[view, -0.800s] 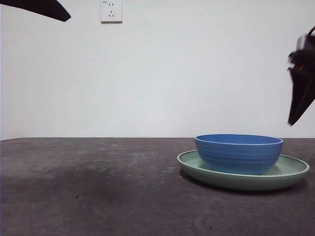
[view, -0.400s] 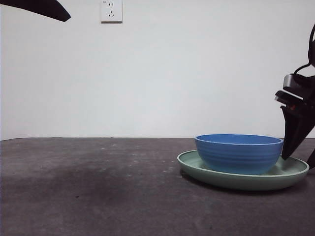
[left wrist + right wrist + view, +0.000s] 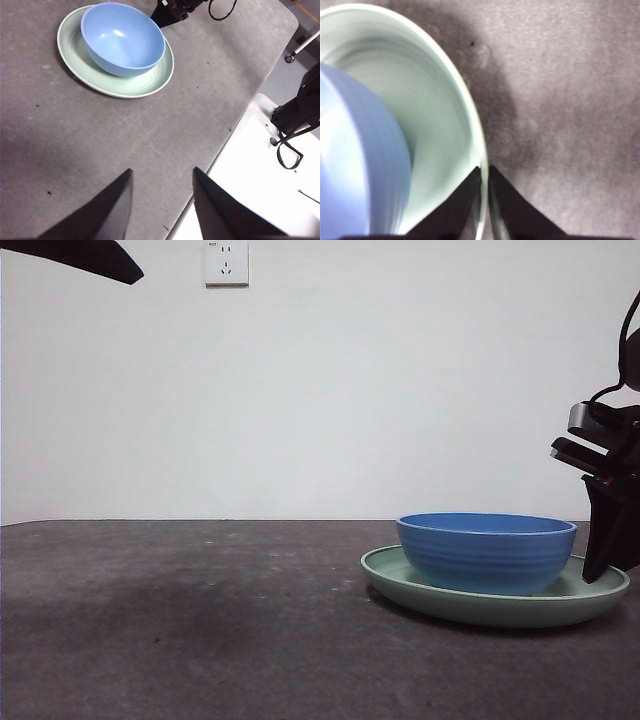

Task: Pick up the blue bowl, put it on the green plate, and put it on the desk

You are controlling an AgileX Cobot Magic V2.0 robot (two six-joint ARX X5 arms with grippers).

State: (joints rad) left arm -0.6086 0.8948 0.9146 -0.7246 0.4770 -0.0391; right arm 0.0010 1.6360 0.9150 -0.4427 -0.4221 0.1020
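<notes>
The blue bowl (image 3: 486,552) sits inside the green plate (image 3: 470,602), right of centre on the desk (image 3: 200,630). My right gripper (image 3: 598,572) has come down at the plate's right edge. In the right wrist view its jaws (image 3: 484,172) are pinched together with the plate's rim (image 3: 470,125) between them, and the bowl (image 3: 355,150) lies just beside. The left gripper (image 3: 162,175) hangs open high over the desk, well away from the bowl (image 3: 122,37) and plate (image 3: 125,87). It shows only as a black tip (image 3: 100,258) in the front view.
A wall socket (image 3: 226,262) is on the white wall behind. In the left wrist view the desk's edge (image 3: 220,145) borders a white surface (image 3: 260,165) with black cables (image 3: 287,150).
My right gripper dropped from high at the right edge to the plate's right rim. Bowl and plate have stayed where they were. The left arm has not moved.
</notes>
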